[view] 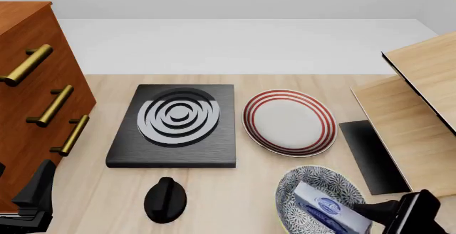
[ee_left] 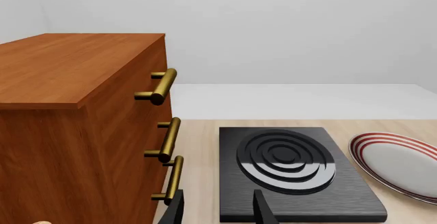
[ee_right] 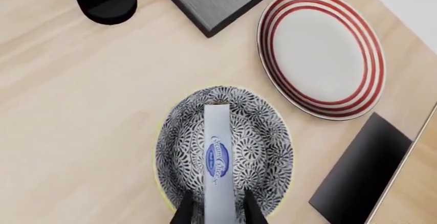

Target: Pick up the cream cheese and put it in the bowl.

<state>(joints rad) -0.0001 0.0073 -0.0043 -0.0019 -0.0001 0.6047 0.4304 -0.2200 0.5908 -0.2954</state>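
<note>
The cream cheese (ee_right: 218,157), a white and pale-blue carton with a dark blue round logo, is held on its narrow edge over the middle of the grey-blue floral bowl (ee_right: 256,132). My right gripper (ee_right: 217,211) is shut on its near end, one finger on each side. In the front view the carton (view: 329,207) lies tilted over the bowl (view: 313,183) at the near right, with the right gripper (view: 367,212) just to its right. My left gripper (ee_left: 218,214) is open and empty, and sits at the near left (view: 32,202) beside the cabinet.
A wooden cabinet (view: 29,73) with brass handles stands at the left. A black stove plate (view: 174,124) with a ringed burner lies mid-table. The red-ringed white plate (view: 289,122) lies behind the bowl. A black knob (view: 165,199) sits near the front. A wooden shelf (view: 417,100) and a black slab (view: 370,156) are at the right.
</note>
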